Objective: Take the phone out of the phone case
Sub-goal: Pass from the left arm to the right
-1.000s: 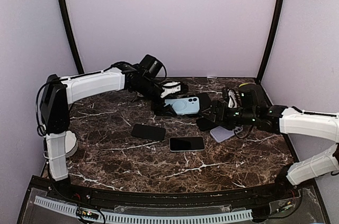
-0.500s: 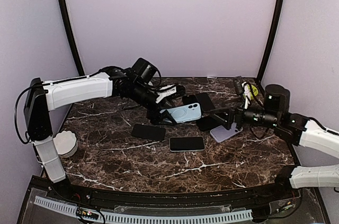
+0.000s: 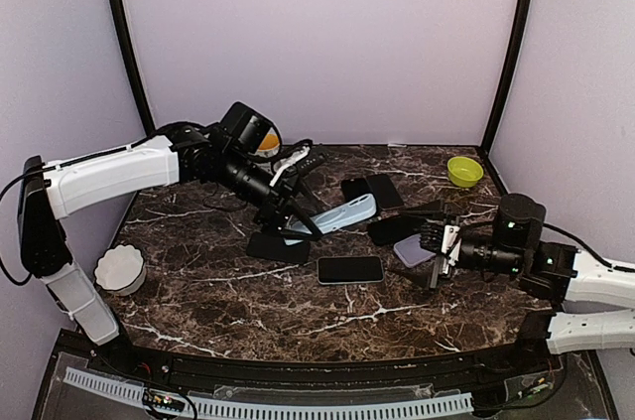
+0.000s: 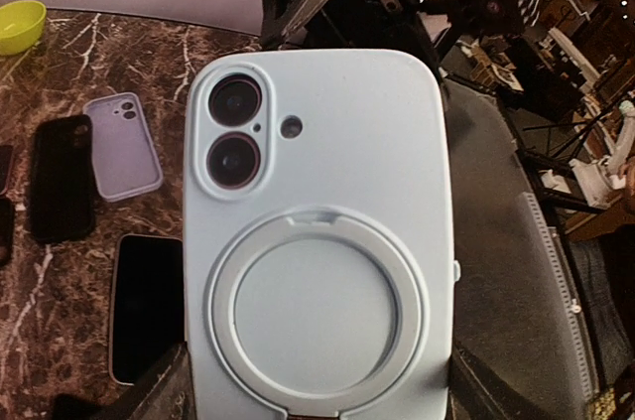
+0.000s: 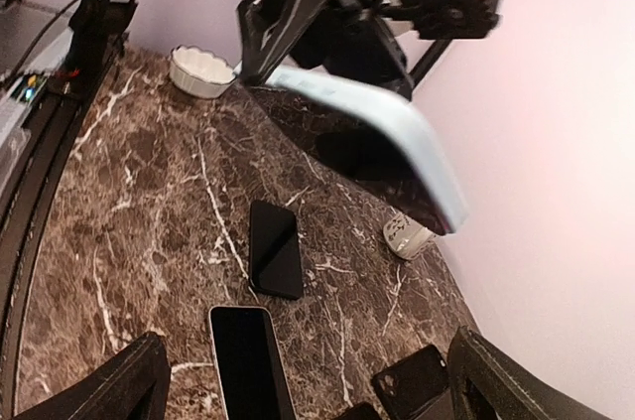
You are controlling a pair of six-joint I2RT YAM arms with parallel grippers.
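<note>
Dark marbled counter (image 3: 198, 281) under lilac walls (image 3: 317, 43) carries loose phones (image 3: 349, 269) and cases (image 4: 124, 145). Left end effector (image 3: 298, 224) is clenched on one end of the pale-blue phone case (image 3: 342, 211), held tilted above the counter at frame centre; the phone (image 4: 236, 159), lenses filling the cutout, looks seated inside. Right end effector (image 3: 434, 256) hangs released at centre-right, apart from it. Best to keep that clamp firm and peel a free corner first.

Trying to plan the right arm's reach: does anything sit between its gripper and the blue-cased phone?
Nothing visible does. The left gripper holds the phone up off the table; the open right gripper faces it across open air. Other phones lie flat below that path.
</note>
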